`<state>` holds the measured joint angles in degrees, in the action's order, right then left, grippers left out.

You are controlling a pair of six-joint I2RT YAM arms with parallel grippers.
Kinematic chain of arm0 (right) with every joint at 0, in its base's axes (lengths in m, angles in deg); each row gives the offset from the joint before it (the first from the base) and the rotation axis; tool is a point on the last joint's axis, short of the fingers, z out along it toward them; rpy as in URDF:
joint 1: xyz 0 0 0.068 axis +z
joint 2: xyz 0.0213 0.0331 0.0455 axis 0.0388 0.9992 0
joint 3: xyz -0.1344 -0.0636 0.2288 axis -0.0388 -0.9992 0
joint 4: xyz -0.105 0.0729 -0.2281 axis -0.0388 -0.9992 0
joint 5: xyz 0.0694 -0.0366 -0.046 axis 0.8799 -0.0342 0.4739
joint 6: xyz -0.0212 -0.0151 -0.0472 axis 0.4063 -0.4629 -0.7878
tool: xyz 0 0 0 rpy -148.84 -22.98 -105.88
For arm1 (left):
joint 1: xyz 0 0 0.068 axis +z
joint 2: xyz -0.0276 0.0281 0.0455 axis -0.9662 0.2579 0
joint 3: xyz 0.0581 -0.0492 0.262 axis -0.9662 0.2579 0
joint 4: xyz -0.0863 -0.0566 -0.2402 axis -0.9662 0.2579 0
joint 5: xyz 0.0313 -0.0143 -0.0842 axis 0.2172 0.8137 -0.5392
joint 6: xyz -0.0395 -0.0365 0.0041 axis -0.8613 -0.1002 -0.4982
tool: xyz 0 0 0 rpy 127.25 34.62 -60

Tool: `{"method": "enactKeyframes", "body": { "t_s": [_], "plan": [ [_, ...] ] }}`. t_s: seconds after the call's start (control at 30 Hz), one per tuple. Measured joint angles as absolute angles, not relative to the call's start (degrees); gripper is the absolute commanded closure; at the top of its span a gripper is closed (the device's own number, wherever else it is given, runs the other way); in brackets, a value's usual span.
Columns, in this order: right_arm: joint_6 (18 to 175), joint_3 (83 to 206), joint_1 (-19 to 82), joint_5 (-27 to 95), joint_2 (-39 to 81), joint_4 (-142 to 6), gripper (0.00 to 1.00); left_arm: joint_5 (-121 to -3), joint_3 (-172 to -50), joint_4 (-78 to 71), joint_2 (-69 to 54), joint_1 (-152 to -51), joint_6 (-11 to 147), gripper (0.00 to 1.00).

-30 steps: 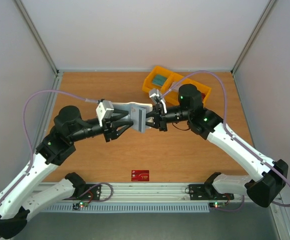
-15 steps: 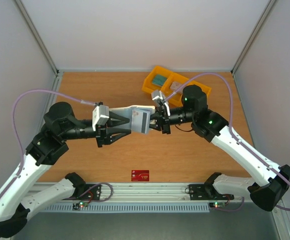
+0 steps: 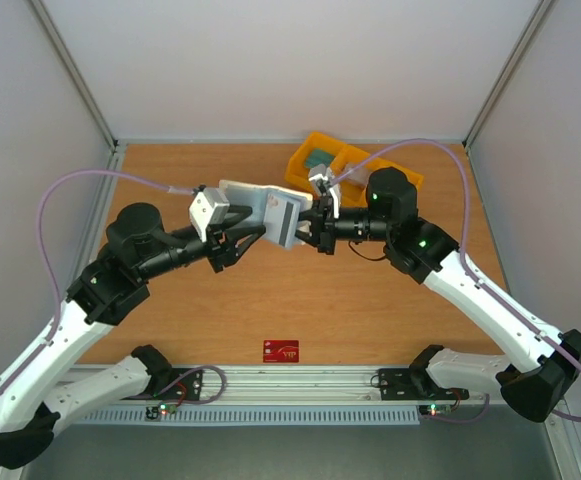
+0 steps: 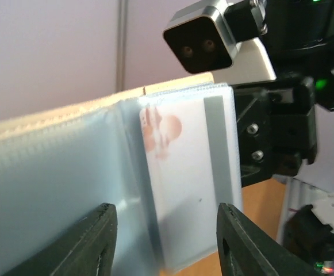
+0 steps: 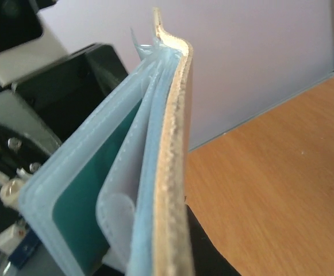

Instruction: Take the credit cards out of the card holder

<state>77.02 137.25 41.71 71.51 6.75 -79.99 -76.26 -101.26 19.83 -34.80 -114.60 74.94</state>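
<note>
1. Right gripper was clamped tight on the holder, keeping it off the table with its sleeves turned toward the left arm.
2. Left gripper was half open and held nothing. Its jaws straddled a pale card in its sleeve, likely lining up a pinch.
3. A red card lay near the bases.
4. Versus a second ago, the holder sat farther back, nearer the bin, and the left gripper had angled after it.

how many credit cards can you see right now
3: red card on the table near the front edge; pale card with reddish print in a card holder sleeve; teal card in a sleeve, unless that is the pale one's back. More may hide in the holder.
</note>
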Motion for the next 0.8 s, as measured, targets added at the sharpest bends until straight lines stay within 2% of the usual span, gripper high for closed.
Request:
{"method": "enactKeyframes", "body": {
  "t_s": [0.17,0.5,0.57,0.8],
  "plan": [
    [86.1,137.1,41.8,65.9,8.5,-75.9,0.99,-71.1,-100.8,20.0,-34.8,-115.0,79.7,0.32],
    [93.1,137.3,46.0,52.7,11.7,-77.8,0.99,-62.8,-100.3,20.3,-32.2,-117.4,90.7,0.26],
    [93.3,137.7,46.7,51.5,11.8,-78.0,0.99,-61.2,-100.3,20.2,-31.5,-117.9,92.9,0.23],
    [93.1,139.2,48.2,49.3,12.9,-78.6,0.99,-58.8,-100.3,20.1,-30.3,-118.3,95.4,0.22]
  ]
}}
